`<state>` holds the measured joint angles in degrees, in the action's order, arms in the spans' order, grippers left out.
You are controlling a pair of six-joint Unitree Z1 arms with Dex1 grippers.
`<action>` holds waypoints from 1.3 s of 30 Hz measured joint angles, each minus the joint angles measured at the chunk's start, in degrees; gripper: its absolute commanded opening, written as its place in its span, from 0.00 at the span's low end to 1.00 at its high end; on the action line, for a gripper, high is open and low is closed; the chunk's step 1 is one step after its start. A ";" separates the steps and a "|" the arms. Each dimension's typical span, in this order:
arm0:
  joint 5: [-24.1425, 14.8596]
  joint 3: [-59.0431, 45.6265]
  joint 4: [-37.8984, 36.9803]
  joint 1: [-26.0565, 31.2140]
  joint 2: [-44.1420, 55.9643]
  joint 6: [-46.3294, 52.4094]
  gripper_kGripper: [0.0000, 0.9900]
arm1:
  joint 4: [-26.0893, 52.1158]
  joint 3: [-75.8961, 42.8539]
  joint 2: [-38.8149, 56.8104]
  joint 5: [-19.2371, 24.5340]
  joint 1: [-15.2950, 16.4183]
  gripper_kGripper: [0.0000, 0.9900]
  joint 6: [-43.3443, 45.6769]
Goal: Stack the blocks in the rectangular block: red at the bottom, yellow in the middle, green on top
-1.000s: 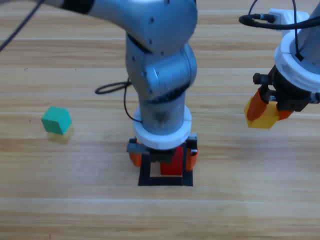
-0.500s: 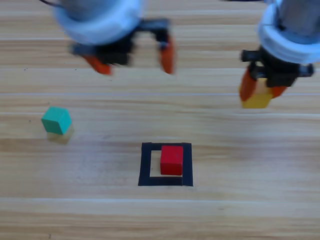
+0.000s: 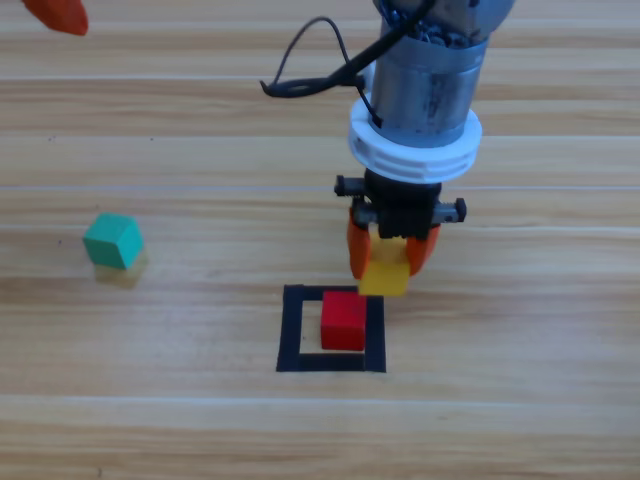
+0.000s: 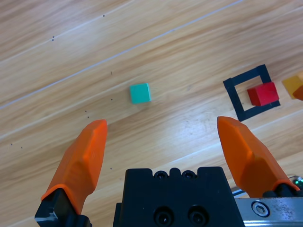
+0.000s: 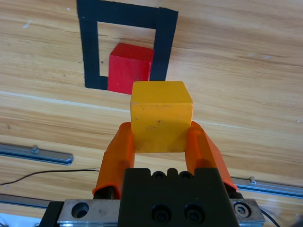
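The red cube (image 3: 343, 320) sits inside the black tape rectangle (image 3: 290, 330), toward its right side; the right wrist view shows the same red cube (image 5: 131, 67) and tape rectangle (image 5: 88, 52). My right gripper (image 3: 391, 262) hangs just above the rectangle's far right corner, shut on the yellow cube (image 3: 386, 275), which fills the jaws in the right wrist view (image 5: 160, 116). The green cube (image 3: 112, 240) lies alone at the left and also shows in the left wrist view (image 4: 140, 93). My left gripper (image 4: 163, 146) is open, high at the top left corner, holding nothing.
A black cable (image 3: 310, 70) loops off the right arm above the table. Bare wood lies between the green cube and the tape rectangle. Only one orange tip of the left gripper (image 3: 58, 14) shows in the high view.
The left gripper let go of the red cube in the rectangle and withdrew up to the top left. The right gripper carried the yellow cube left and down to just above the rectangle.
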<state>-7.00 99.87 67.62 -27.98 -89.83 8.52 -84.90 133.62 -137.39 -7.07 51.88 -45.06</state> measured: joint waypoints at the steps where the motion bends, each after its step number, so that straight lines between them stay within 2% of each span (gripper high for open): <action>1: 0.33 0.00 0.00 0.48 0.00 -1.35 1.00 | 0.00 0.60 -0.06 -0.01 0.10 0.01 -0.88; 8: 4.25 0.01 0.00 3.70 0.00 -5.23 1.00 | -0.01 3.54 -2.32 -0.01 1.09 0.01 -4.91; 15: 4.48 -0.02 0.00 5.16 0.00 -6.35 1.00 | -0.01 6.50 -4.15 0.18 2.96 0.01 -6.99; 21: 4.60 -0.45 0.00 5.54 -0.34 -6.34 1.00 | -0.01 7.69 -4.79 2.99 4.22 0.01 -7.55; 27: 4.83 -0.45 0.00 5.64 -2.17 -6.33 1.00 | -0.03 8.47 -5.12 5.67 4.45 0.01 -8.04; 39: 5.93 -1.94 -0.56 5.82 -4.03 -6.16 1.00 | -0.06 9.02 -8.32 5.80 4.53 0.01 -8.07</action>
<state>-1.07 97.93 67.05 -22.17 -93.86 2.35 -84.97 142.63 -145.71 -1.27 56.41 -53.13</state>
